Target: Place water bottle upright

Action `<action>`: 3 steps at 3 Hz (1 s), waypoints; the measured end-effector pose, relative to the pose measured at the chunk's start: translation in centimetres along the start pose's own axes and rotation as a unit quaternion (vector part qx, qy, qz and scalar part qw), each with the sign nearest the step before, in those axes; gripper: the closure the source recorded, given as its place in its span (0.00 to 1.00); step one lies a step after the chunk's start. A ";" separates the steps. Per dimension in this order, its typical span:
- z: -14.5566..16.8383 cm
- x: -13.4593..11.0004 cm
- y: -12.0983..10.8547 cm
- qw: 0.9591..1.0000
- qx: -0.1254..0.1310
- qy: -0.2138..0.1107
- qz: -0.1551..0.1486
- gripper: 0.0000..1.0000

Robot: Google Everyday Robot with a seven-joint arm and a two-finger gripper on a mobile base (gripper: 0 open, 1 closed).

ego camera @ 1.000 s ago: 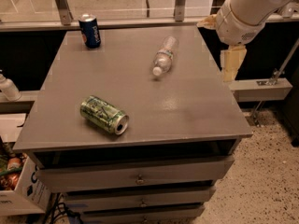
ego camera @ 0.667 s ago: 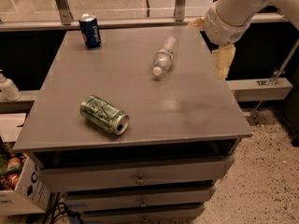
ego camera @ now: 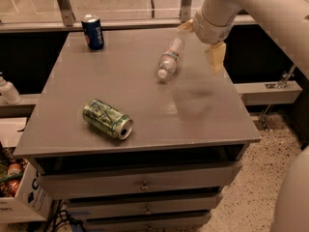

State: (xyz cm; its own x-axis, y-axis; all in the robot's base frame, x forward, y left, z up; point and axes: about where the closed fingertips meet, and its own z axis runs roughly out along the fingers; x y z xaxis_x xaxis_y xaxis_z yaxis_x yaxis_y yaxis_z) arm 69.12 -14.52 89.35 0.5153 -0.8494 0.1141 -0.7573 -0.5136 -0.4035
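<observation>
The water bottle (ego camera: 170,57) is a small clear plastic bottle with a white cap. It lies on its side on the grey table top (ego camera: 120,81), towards the back right, with the cap pointing to the front. My gripper (ego camera: 201,41) hangs above the table's back right part, just right of the bottle and not touching it. It is open and empty, with one pale finger (ego camera: 186,26) near the bottle's base and the other finger (ego camera: 216,57) further right and forward.
A blue drink can (ego camera: 93,32) stands upright at the back left. A green can (ego camera: 107,118) lies on its side at the front left. An opaque white bottle (ego camera: 8,92) stands off the table to the left. Drawers (ego camera: 142,185) sit below the table top.
My arm and gripper have moved left, from past the table's right edge to over the table top beside the bottle. The bottle and the cans have not moved.
</observation>
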 end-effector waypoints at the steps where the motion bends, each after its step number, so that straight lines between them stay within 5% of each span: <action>1: 1.5 -0.1 -1.4 0.999 -0.001 -0.003 -0.040 0.00; 2: 2.2 -1.1 -2.1 0.996 -0.001 -0.015 -0.093 0.00; 3: 3.5 -2.5 -2.9 0.986 -0.009 -0.029 -0.163 0.00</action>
State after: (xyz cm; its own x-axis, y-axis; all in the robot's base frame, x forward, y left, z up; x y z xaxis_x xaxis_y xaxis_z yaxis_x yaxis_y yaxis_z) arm 71.42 -10.45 87.07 0.7550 -0.6298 0.1824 -0.5533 -0.7613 -0.3381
